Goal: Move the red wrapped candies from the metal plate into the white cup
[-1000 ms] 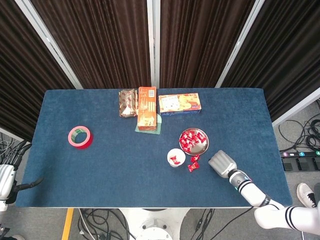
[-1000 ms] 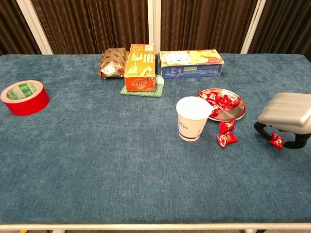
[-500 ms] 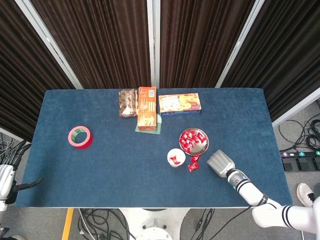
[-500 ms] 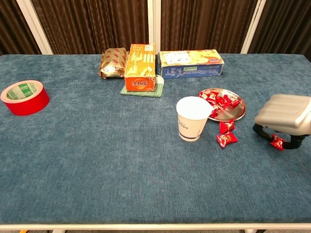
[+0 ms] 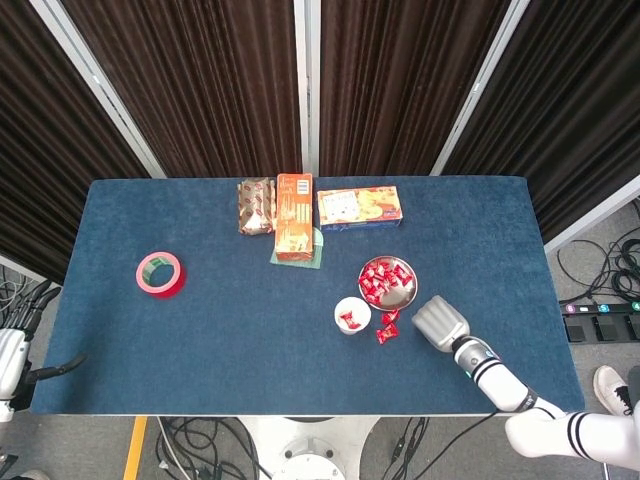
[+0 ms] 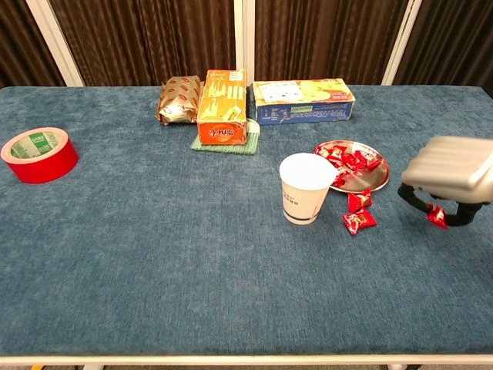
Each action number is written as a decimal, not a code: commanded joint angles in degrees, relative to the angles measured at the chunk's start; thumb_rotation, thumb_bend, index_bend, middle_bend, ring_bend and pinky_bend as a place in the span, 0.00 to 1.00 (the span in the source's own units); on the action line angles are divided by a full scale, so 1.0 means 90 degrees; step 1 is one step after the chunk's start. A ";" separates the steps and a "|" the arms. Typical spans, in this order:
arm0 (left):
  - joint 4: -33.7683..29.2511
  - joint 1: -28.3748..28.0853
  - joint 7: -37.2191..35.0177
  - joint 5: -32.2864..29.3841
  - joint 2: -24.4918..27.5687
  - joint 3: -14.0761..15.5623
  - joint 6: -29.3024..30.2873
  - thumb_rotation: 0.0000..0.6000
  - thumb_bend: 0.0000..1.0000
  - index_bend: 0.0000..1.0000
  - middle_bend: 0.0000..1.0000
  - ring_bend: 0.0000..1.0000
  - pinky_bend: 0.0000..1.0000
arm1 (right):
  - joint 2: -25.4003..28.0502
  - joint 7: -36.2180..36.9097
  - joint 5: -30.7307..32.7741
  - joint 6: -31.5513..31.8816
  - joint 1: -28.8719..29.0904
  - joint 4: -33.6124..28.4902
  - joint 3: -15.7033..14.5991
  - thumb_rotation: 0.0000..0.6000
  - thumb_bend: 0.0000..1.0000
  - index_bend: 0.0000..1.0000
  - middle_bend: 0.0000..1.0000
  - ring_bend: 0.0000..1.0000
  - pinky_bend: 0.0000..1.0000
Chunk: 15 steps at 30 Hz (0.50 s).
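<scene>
My right hand (image 6: pixel 449 181) pinches red candy (image 6: pixel 437 216) underneath; white cup (image 6: pixel 306 188), metal plate (image 6: pixel 375 183) to its left. My left hand (image 5: pixel 12 352) open, off-table.

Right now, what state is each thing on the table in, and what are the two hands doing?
Right hand: low at the table, pinching a red candy.
Left hand: off the table edge, holding nothing.
White cup: upright, a candy inside.
Metal plate: flat, holding several candies.
Two loose candies: lying on the cloth beside the cup.
Tape roll: lying flat.
Orange box: lying down.
</scene>
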 commanded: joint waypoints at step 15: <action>-0.0034 0.0033 0.0020 -0.0029 0.0024 0.0019 -0.0015 1.00 0.14 0.13 0.08 0.03 0.11 | 0.0414 -0.0015 -0.0169 0.0540 0.0526 -0.1273 0.1133 1.00 0.25 0.59 1.00 1.00 1.00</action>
